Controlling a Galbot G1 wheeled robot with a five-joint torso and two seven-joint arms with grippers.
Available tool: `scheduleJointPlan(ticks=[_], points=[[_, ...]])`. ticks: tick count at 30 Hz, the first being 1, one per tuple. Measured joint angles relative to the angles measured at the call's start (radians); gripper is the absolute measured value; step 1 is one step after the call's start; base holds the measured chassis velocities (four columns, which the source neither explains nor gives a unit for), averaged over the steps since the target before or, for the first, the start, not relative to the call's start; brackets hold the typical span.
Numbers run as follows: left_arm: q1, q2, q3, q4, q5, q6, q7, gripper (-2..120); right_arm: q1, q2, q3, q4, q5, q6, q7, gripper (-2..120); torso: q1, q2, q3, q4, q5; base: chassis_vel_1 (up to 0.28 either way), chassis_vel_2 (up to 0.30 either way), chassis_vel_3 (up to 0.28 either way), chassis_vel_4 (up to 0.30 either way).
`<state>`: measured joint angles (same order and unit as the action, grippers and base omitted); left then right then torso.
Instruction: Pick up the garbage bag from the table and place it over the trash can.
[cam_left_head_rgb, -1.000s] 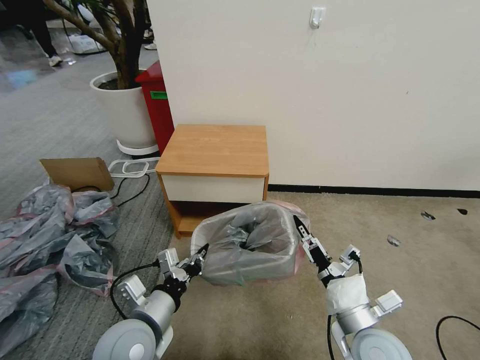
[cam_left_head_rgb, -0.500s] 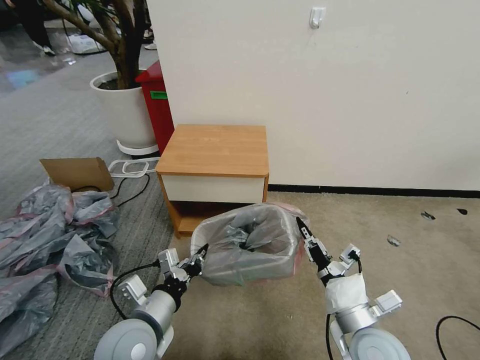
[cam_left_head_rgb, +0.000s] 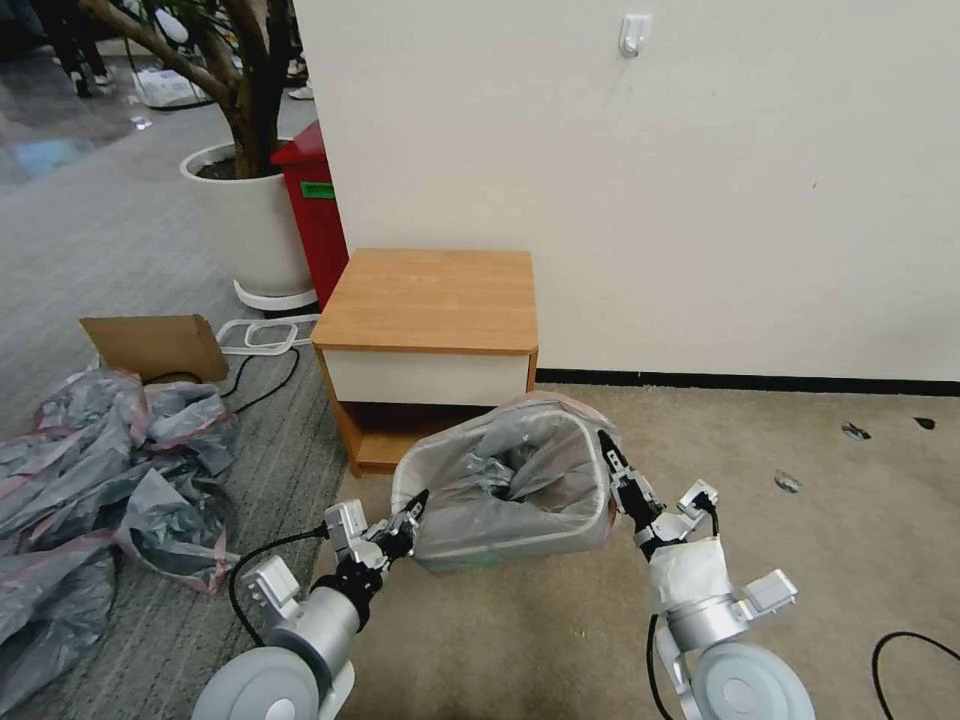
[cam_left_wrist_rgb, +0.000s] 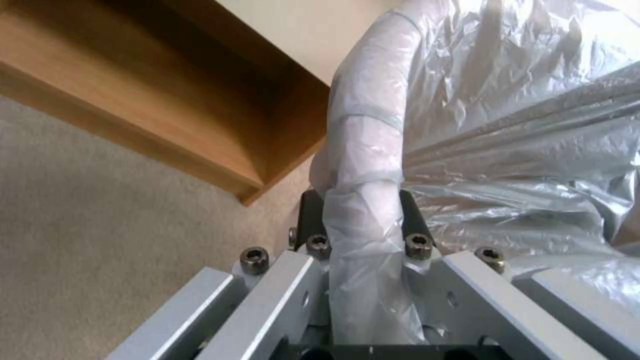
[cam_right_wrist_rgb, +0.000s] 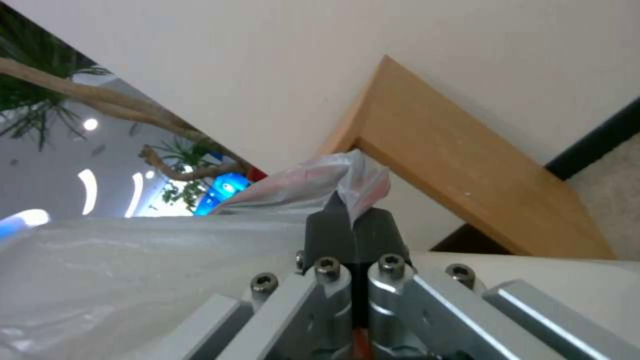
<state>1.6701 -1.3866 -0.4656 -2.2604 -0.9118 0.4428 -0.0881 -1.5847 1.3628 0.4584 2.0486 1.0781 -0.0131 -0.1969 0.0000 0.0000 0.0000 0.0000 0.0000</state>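
Head view: over the last second the garbage bag (cam_left_head_rgb: 500, 480) sinks lower around the trash can (cam_left_head_rgb: 520, 540), which stands on the carpet just in front of the bedside table (cam_left_head_rgb: 430, 300). Left hand (cam_left_head_rgb: 408, 515) and right hand (cam_left_head_rgb: 612, 462) each pinch its rim, so the fitting looks nearly done

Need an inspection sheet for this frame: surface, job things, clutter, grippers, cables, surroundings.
Surface: table top bare.
Job things: garbage bag draped over trash can on the carpet before the table.
Clutter: heap of bags, cardboard piece, at left.
Grippers: left gripper around the bagged rim at the can's left; right gripper shut on the bag at its right.
Cables: black cable on floor.
Surroundings: wall, plant pot, red box.
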Motion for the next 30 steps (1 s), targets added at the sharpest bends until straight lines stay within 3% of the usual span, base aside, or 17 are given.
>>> scheduleJointPlan(ticks=[22, 26, 28, 30], points=[[0.006, -0.015, 0.016, -0.015, 0.003, 0.003, 0.002, 4, 0.050, -0.016, 0.005, -0.149, -0.096, 0.026, 0.040, 0, 0.000, 0.000, 0.000, 0.0000, 0.0001, 0.000, 0.000, 0.000, 0.000], [0.000, -0.017, 0.015, -0.013, 0.005, 0.003, -0.006, 4, 0.042, -0.012, 0.006, -0.152, -0.171, 0.036, 0.054, 0, 0.000, 0.000, 0.000, 0.0000, 0.0001, 0.000, 0.000, 0.000, 0.000], [-0.008, -0.021, 0.013, -0.011, 0.016, -0.001, -0.030, 4, 0.029, -0.006, 0.010, -0.152, -0.277, 0.069, 0.066, 12, 0.000, 0.000, 0.000, 0.0000, -0.0001, 0.000, 0.000, 0.000, 0.000], [-0.010, -0.022, 0.012, -0.011, 0.019, -0.002, -0.039, 4, 0.024, -0.004, 0.011, -0.151, -0.309, 0.081, 0.069, 15, 0.000, 0.000, 0.000, 0.0000, 0.0000, 0.000, 0.000, 0.000, 0.000]])
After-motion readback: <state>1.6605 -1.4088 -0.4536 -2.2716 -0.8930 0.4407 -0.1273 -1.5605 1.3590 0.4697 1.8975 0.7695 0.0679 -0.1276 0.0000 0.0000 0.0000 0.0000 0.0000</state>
